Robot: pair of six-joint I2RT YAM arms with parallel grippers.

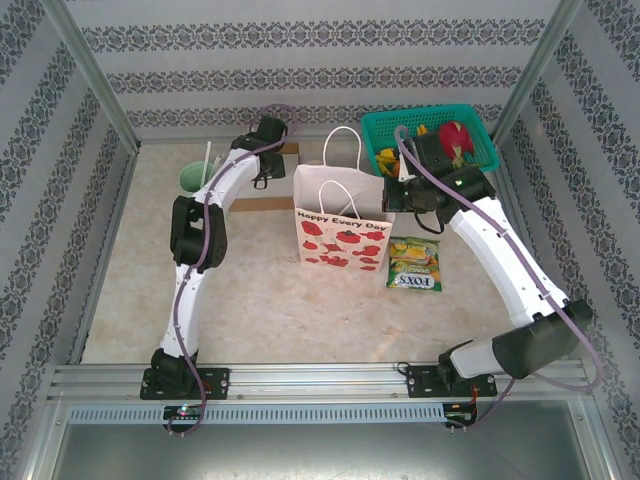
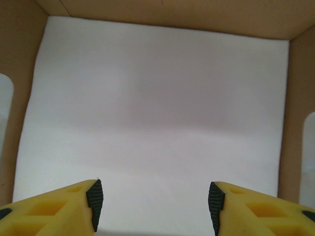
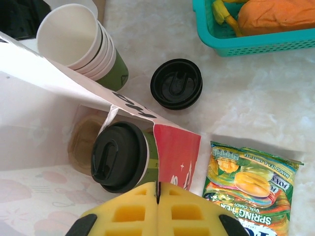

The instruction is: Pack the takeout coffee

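You are looking at a paper bag (image 1: 340, 235) standing mid-table, and the coming move is turning on what is sitting in its right-hand end.

At the back of the table, the left gripper (image 2: 155, 199) is hanging over a cardboard box (image 2: 19, 73). Its yellow fingers are standing spread and holding nothing, and it is well apart from the bag.

From the right wrist, the coffee cup (image 3: 119, 156) is showing past the bag's rim and appears to be inside already. Its black lid is facing up at the camera, so its long axis is running roughly upright, leaning a little.

The cup is lying just up and to the left of the right gripper (image 3: 157, 189), near it but, as far as you can tell, not touching. That gripper's fingers are pressing together with the bag's rim between them.

So the right arm is the nearer one by far. If the cup is needing a nudge to settle, you are best placed working from that side, mindful that the bag's thin wall is sitting in that gripper. You can judge the packing as nearly done.
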